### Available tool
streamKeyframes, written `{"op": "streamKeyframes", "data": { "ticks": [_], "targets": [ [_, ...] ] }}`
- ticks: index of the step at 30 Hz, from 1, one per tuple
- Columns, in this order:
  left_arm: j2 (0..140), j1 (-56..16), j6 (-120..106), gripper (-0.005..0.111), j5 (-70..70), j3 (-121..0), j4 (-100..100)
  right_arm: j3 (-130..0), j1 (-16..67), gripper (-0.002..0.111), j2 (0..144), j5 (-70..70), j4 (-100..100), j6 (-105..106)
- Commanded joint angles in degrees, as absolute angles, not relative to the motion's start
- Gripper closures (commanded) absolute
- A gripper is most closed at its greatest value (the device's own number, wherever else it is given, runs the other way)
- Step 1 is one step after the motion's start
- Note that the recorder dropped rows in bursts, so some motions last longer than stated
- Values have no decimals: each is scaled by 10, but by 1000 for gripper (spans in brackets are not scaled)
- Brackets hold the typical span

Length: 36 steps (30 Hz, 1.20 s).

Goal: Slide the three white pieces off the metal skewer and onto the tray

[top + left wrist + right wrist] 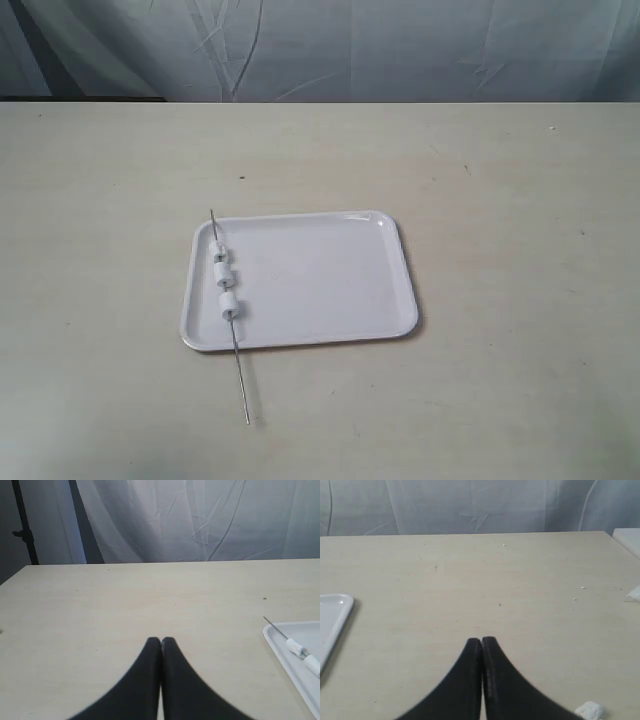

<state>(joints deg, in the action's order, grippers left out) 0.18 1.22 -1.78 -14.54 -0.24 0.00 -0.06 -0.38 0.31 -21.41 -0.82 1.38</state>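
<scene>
Table (520,300): we see a pale beige top.
Tray (320,275): glossy white, lying at the centre.
Left gripper (161,641): tips pressed together, clamping nothing, above bare table.
Right gripper (481,641): the same.
Metal skewer (241,375): crosses the tray's front and back edges, near end on the table.
Three white pieces (222,275): threaded on it, over the tray's left side.

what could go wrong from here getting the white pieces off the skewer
The metal skewer is very thin and lies flat, one end on the table; the left claw and right claw, both shut, may slip off it or knock it aside. The three white pieces sit close to the rim of the tray, so sliding them toward the overhanging end could drop them on the table instead.
</scene>
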Motion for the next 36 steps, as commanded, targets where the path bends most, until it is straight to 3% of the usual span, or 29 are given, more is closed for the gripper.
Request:
{"op": "streamKeyframes", "data": {
  "ticks": [1, 16, 23, 32, 36],
  "targets": [
    [0, 10, -17, 107, -137, 0, 0, 0, -7, 108, 0, -208, -7, 14],
    [0, 10, -17, 107, -137, 0, 0, 0, -7, 108, 0, -208, -7, 14],
    [0, 10, -17, 107, -132, 0, 159, 0, -7, 108, 0, -206, -7, 14],
    [0, 10, -17, 107, 83, 0, 175, 0, -7, 108, 0, -39, -8, 14],
    [0, 10, -17, 107, 117, 0, 175, 0, -7, 108, 0, 10, -8, 14]
  ]
}}
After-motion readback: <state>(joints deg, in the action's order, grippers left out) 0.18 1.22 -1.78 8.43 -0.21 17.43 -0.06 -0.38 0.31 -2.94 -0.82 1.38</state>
